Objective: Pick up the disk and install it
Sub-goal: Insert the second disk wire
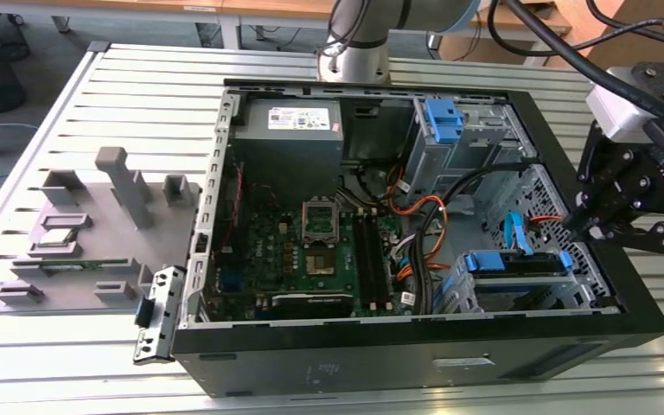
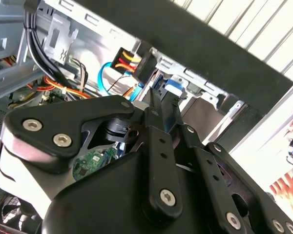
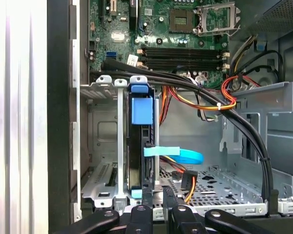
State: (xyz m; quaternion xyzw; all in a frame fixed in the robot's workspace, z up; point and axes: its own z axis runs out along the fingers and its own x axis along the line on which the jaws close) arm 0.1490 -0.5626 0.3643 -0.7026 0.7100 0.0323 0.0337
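The disk [image 1: 514, 264] sits in the lower drive cage at the near corner of the open computer case [image 1: 424, 346], on the exterior view's right, its blue bracket rails facing up. In the first wrist view the disk [image 3: 138, 146] shows edge-on in the metal cage, with a blue tab at its end. My gripper [image 1: 609, 229] hovers over the case's wall on the exterior view's right, just beside that cage. In both wrist views the gripper [image 3: 157, 200] [image 2: 161, 105] has its black fingers close together with nothing between them, pointing at the disk's end.
Black, orange and red cable bundles [image 3: 210, 97] and a blue flat cable [image 3: 180, 156] run beside the cage. The motherboard [image 1: 309, 251], grey power supply [image 1: 290, 121] and another blue bracket [image 1: 442, 119] lie inside. A grey parts fixture [image 1: 90, 216] stands at the exterior view's left.
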